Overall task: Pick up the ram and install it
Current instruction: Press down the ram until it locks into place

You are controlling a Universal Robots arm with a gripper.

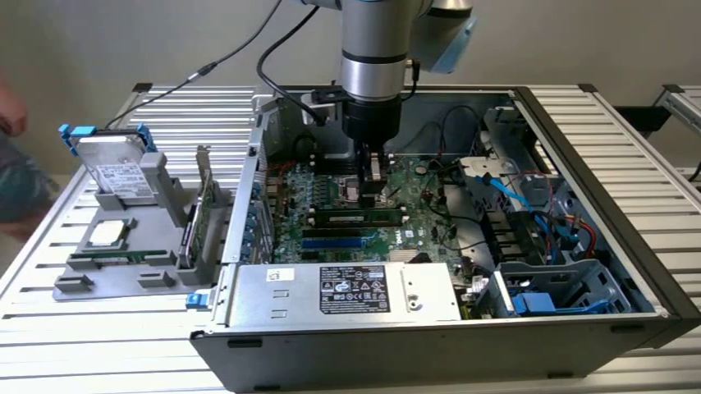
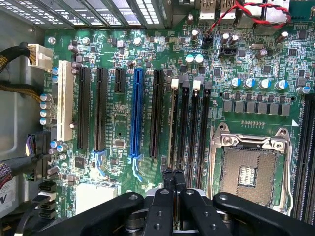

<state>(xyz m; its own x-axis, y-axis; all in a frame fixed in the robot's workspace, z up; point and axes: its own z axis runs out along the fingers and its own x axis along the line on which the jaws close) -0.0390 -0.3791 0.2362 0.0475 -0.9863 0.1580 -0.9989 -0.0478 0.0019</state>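
In the exterior view, the gripper (image 1: 373, 182) is seen lowered into the case (image 1: 613, 148) over the motherboard (image 1: 328, 193), just above the ram (image 1: 357, 218), which is seated in its slot. In the wrist view, the jaws are seen closed together, nothing held, above the slots (image 2: 189, 128). Installation is judged complete.

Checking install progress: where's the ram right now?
In the exterior view, the ram lies lengthwise on the motherboard inside the open case, directly under the pincer and beyond the silver power supply.
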